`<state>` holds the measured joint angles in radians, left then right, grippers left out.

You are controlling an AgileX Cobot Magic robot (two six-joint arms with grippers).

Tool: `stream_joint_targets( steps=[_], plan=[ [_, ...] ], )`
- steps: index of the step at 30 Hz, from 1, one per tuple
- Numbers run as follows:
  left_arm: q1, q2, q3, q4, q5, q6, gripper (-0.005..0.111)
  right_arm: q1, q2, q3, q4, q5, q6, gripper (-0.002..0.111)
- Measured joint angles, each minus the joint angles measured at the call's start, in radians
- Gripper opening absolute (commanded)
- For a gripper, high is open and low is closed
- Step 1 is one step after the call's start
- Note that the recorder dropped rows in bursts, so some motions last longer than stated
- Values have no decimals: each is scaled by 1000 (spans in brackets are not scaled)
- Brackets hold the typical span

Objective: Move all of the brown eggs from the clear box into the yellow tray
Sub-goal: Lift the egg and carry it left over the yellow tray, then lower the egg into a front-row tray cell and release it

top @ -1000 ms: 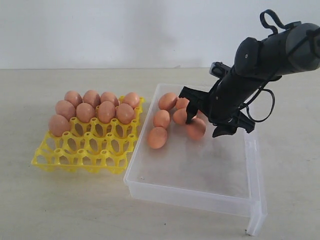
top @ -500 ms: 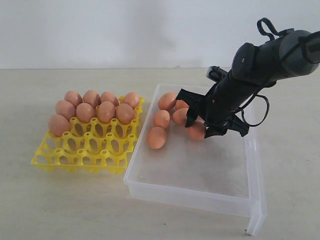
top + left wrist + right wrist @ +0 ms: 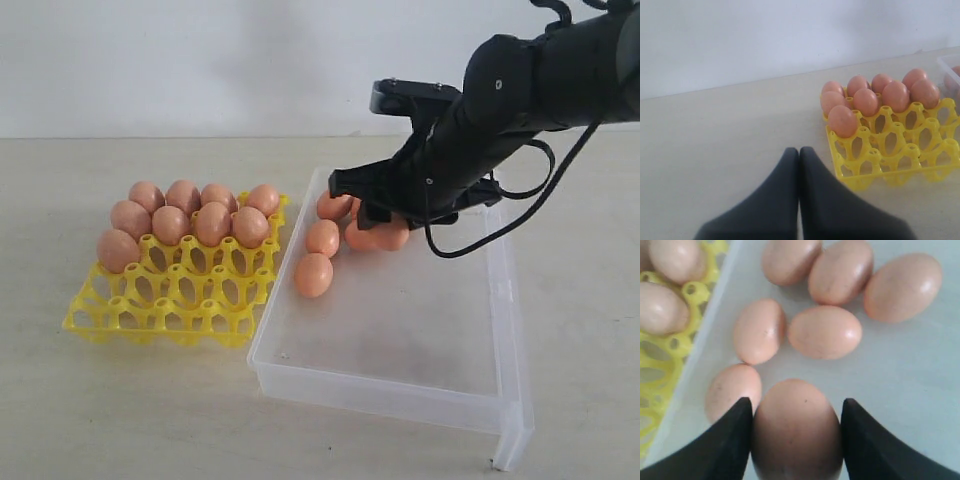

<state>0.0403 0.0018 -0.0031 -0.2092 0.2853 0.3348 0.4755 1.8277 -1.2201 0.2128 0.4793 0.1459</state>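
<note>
I have the right gripper [image 3: 796, 405] clamped on one brown egg [image 3: 796, 440]. In the right wrist view its two dark fingers [image 3: 730, 445] sit tight against either side of the shell. In the exterior view the gripper is low over the far left part of the clear box [image 3: 380, 395]. The black right arm [image 3: 540, 80] slants down to it from the right, and a thin cable [image 3: 520, 215] loops beneath. Whether the brown egg is clear of the box floor I cannot tell.

Six more loose eggs [image 3: 825, 332] lie on the box floor close by, bunched toward the wall that faces the yellow tray [image 3: 160, 310]. Several of them touch one another.

The tray sits on the desk [image 3: 120, 420] just beside the box, on its left in the exterior view. I count nine tray eggs [image 3: 212, 222] seated in its cups: four along the far row, four in the next row, and one at the left end of the third row.

My left gripper [image 3: 799, 152] is closed, its fingers pressed flat together with nothing between them. It hangs over bare desk near a corner of the tray, with the tray between it and the box.
</note>
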Motion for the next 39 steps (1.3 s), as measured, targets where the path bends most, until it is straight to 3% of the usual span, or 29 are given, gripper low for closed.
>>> stream_joint_targets(
  steps=[11,18,23,28,35,39],
  plan=[
    [0,0,0,0,0,0,-4,163,-105,56,-7,-166,37,0],
    [0,0,0,0,0,0,-4,307,-100,56,-7,-488,37,0],
    [0,0,0,0,0,0,-4,347,-17,48,-7,-713,42,0],
    [0,0,0,0,0,0,-4,350,151,-40,-31,-743,56,0],
    [0,0,0,0,0,0,-4,360,293,-221,-340,-737,184,0],
    [0,0,0,0,0,0,-4,362,361,-291,-404,-740,262,0]
  ],
)
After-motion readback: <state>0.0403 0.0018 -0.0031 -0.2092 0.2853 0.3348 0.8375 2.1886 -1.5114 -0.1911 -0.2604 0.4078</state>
